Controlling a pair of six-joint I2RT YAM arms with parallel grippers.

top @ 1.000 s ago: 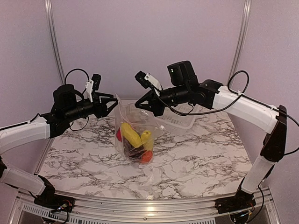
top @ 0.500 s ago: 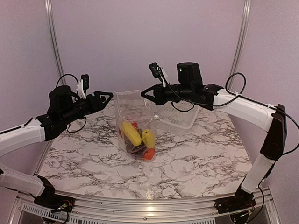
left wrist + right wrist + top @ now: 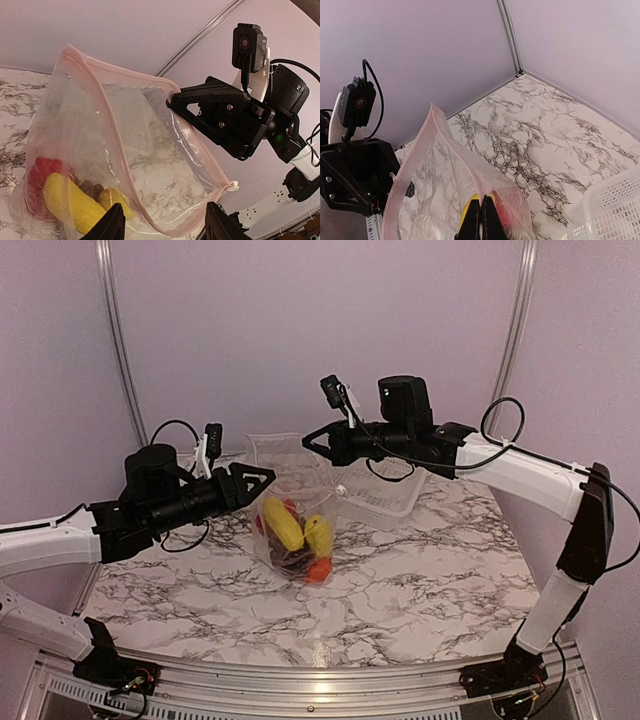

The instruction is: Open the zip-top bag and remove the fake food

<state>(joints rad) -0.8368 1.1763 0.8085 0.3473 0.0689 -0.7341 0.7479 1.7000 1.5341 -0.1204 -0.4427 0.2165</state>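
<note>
The zip-top bag (image 3: 288,472) hangs above the marble table from my right gripper (image 3: 308,439), which is shut on its pink zip rim (image 3: 481,210). The bag's mouth gapes open toward my left gripper (image 3: 266,480). That gripper is open just in front of the mouth, and the near rim (image 3: 150,222) sags between its two fingertips without being pinched. The fake food sits at the bottom of the bag: a yellow banana (image 3: 283,524), a yellow fruit (image 3: 318,534), a red piece (image 3: 44,172), dark grapes (image 3: 90,190) and an orange piece (image 3: 319,571).
A white perforated basket (image 3: 388,502) stands on the table behind and to the right of the bag, under the right arm. It also shows in the right wrist view as the basket corner (image 3: 615,205). Metal frame posts rise at both back corners.
My left gripper has come right and down to the bag's open mouth. The right gripper lifted the bag over the first half second, then held still.
</note>
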